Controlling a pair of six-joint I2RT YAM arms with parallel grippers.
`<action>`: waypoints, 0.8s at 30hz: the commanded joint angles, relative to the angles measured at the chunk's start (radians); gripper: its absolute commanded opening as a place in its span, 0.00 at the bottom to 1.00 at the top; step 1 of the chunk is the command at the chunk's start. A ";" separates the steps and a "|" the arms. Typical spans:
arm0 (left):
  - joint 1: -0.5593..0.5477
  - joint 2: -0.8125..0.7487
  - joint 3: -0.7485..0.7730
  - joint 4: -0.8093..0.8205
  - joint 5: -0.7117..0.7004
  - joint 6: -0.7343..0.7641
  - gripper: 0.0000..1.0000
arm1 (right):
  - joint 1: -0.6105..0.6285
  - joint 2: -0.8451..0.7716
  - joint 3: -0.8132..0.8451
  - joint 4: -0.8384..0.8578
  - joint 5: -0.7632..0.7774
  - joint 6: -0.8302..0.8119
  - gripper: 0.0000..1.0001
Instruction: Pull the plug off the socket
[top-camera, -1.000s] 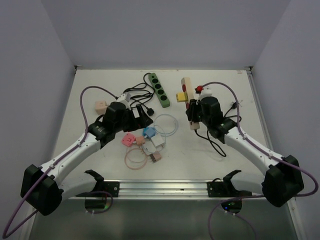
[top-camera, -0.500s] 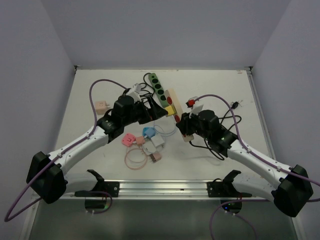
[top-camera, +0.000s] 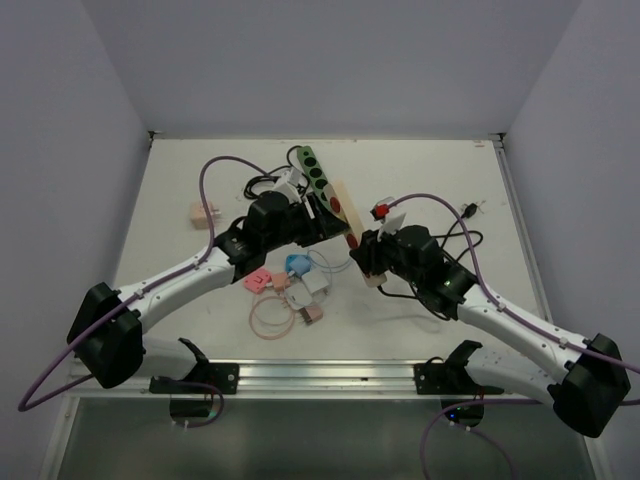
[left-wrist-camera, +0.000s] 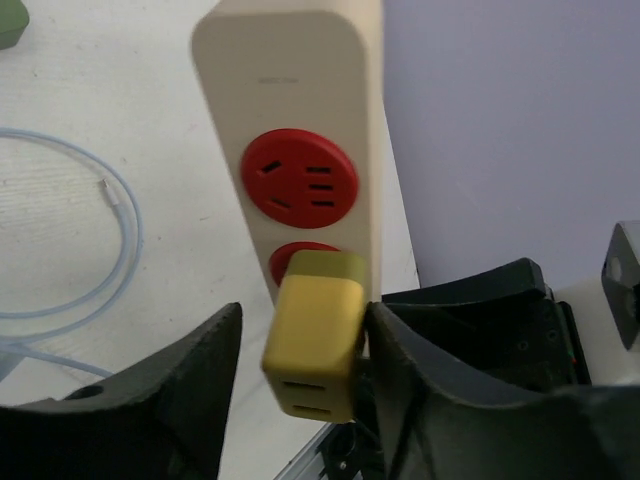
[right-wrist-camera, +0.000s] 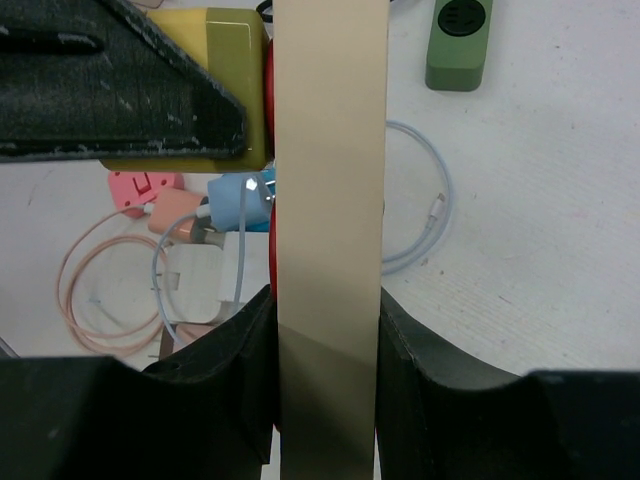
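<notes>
From above, the right gripper (top-camera: 368, 262) is clamped on the near end of the cream power strip (top-camera: 342, 205), and the left gripper (top-camera: 325, 222) meets the strip from the left. The left wrist camera shows the yellow plug (left-wrist-camera: 315, 345) seated in the strip's second red socket (left-wrist-camera: 300, 258), with the left jaws part-open around it: one finger (left-wrist-camera: 420, 370) touches its side and the other stands just clear. In the right wrist view the strip sits edge-on, pinched between both right fingers (right-wrist-camera: 230, 365).

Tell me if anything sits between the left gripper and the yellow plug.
Nothing visible does. The yellow plug sits right between the fingers of the left gripper, seated in the beige power strip that the right gripper clamps.
</notes>
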 joint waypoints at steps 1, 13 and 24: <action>-0.009 -0.004 0.035 0.076 -0.045 -0.008 0.53 | 0.005 -0.040 -0.002 0.115 0.023 -0.005 0.00; -0.017 -0.087 -0.045 0.088 -0.069 -0.043 0.00 | -0.001 0.029 0.006 -0.001 0.387 0.058 0.00; -0.015 -0.216 -0.094 -0.021 -0.094 0.023 0.00 | -0.180 0.127 0.049 -0.105 0.389 0.101 0.00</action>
